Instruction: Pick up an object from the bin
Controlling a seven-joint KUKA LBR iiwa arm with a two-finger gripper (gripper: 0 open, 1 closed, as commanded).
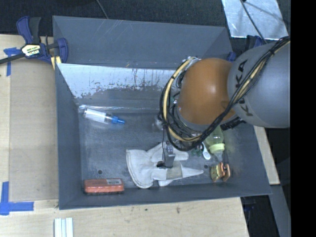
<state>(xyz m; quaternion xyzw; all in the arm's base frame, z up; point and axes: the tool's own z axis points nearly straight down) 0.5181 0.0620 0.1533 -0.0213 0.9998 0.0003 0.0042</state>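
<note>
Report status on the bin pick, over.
Gripper low over white crumpled cloth, lower middle of bin. Green item and small brown piece close by, view's right. Bagged syringe, reddish bar lie clear.

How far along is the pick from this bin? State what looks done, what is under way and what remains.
Done: the gripper is down inside the bin, right at the crumpled white cloth in the lower middle. Under way: perhaps a grasp of that cloth, but no hold can be confirmed. Left: lifting something out. The cloth, the blue-tipped syringe and the reddish bar all lie on the floor.
</note>
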